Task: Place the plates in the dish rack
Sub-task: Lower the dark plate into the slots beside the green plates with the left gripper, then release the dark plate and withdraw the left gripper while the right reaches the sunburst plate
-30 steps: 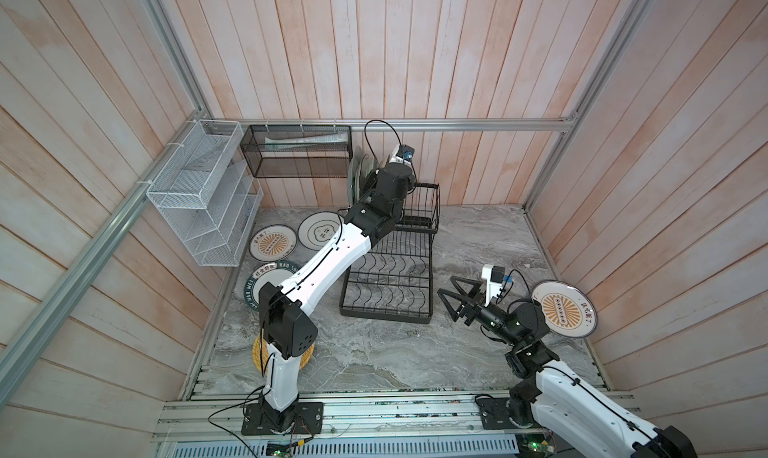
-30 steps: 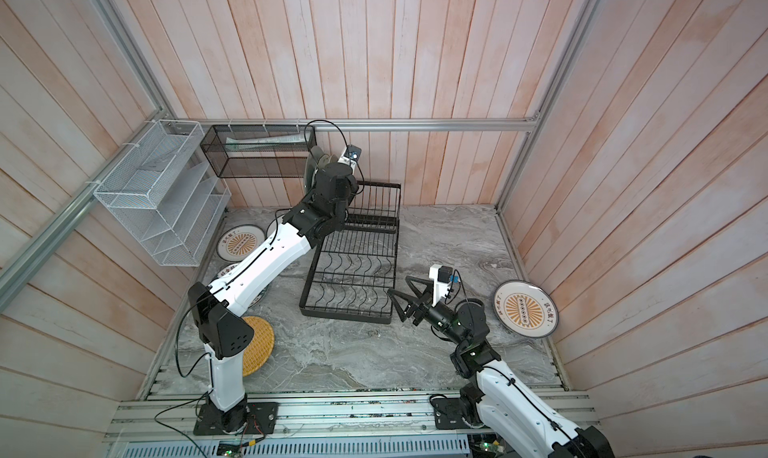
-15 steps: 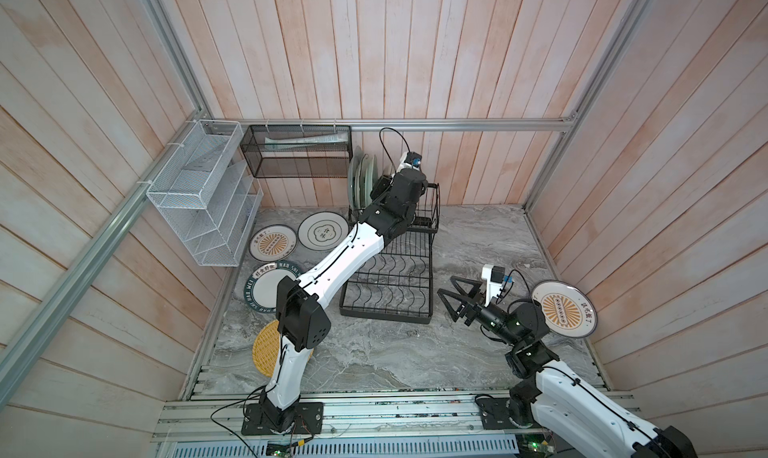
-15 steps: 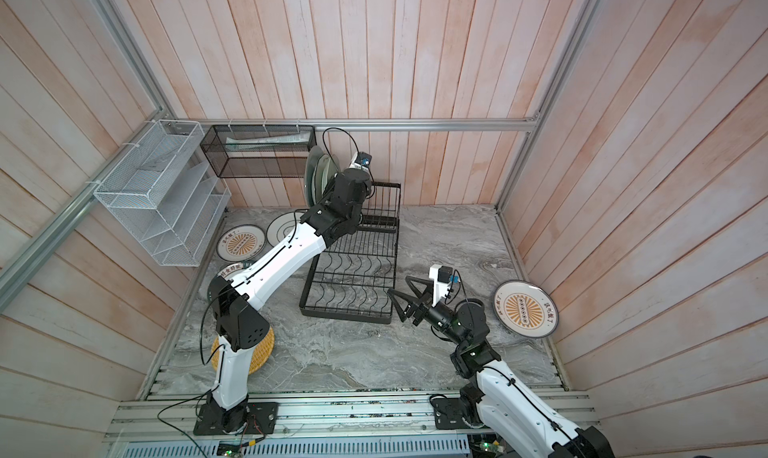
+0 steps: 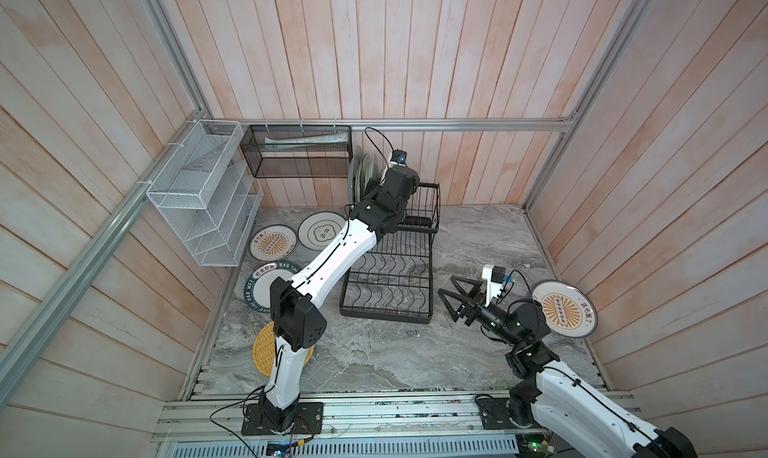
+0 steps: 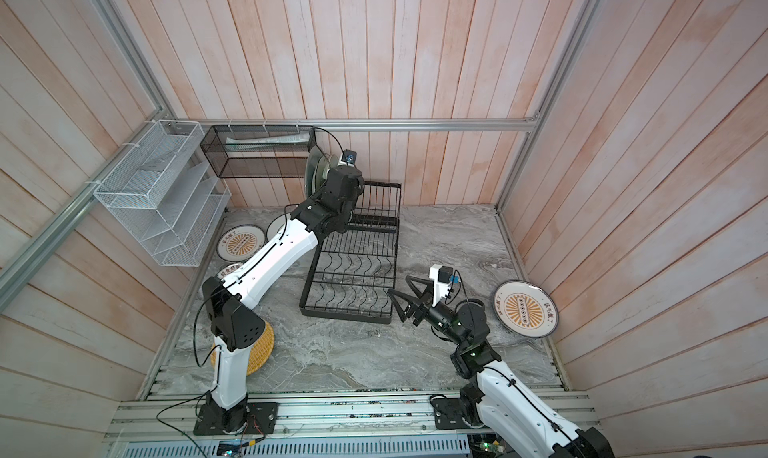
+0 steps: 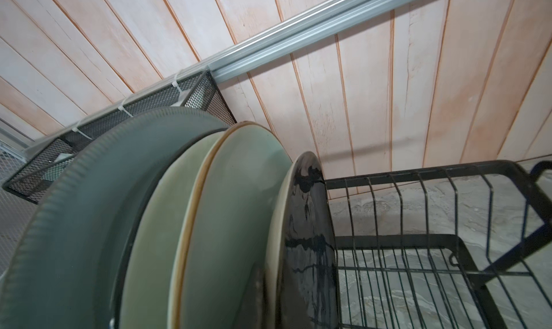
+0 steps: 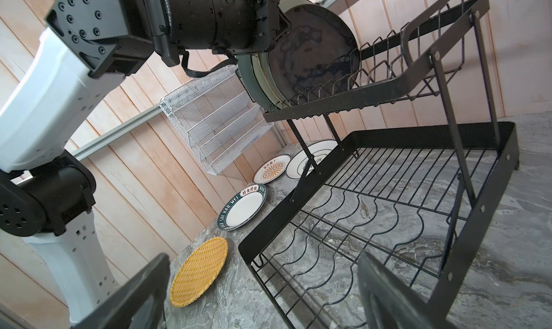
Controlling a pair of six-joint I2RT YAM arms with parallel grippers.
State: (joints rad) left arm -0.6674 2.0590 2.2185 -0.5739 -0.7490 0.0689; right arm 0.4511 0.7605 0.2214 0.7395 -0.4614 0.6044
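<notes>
**Top + wrist views: plate handling notes, loading part done**

Dish rack [image 5: 384, 313]: mid-table, lower wavy tier bare. Upper tier toward back wall carries at least three plates on edge. Teal ribbed plate [image 7: 89, 223] outermost, then pale green plate [image 7: 230, 223], then black plate [image 7: 310, 238] nearest the free slots. Cream surface behind the black one: own back or another plate, cannot tell.

Five more plates flat on marble. Sunburst plate [image 5: 272, 243], lettering plate [image 5: 323, 232], dark-rimmed plate [image 5: 259, 287] and yellow plate [image 5: 264, 350] left of rack. Second sunburst plate [image 5: 563, 308] far right by wall.

Handling (judged): glazed ceramic, so stiff, brittle, slick, fairly heavy for a rim pinch. Chip risk vs wire. Best hold = rim, jaws across thickness. Flat ones show no gap under rim, prob. need edge tilt first. Yellow looks woven, prob. lighter + grippier.

Left gripper [image 8: 279, 28]: clenched on upper rim of black plate, by r. wrist view. Right gripper [image 5: 446, 286]: spread wide, empty, near rack's front corner, not touching.

View diffs:
- L. wrist gives plate order + spacing, not slot seating.
- R. wrist gives plate bottoms in upper-tier wires + grip spot.
- Only top views show the far-right sunburst plate.
</notes>
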